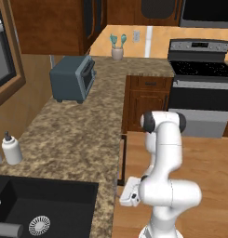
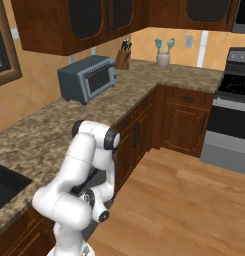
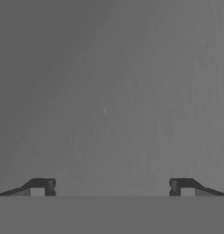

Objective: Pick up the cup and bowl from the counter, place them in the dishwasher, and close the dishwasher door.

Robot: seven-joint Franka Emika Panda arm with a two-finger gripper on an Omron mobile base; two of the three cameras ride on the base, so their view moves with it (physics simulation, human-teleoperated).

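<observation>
1. Left base view: I see my arm (image 1: 164,176) folded low beside the counter (image 1: 73,135), the hand tucked down at the cabinet front. A toaster (image 1: 72,79) sits far back, a soap bottle (image 1: 11,148) by the sink (image 1: 45,204).
2. Right base view: the arm bends down against the cabinets (image 2: 136,135); stove (image 2: 231,115) to the right.
3. Hand view: my gripper (image 3: 112,187) is spread wide, nothing between the fingertips (image 3: 38,186), facing a flat grey panel (image 3: 109,91), close up.

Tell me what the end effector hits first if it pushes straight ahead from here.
Probably the flat grey panel facing the open end effector in the hand view; it may be the dishwasher door. Nothing lies between them. How close it is, I cannot tell.
</observation>
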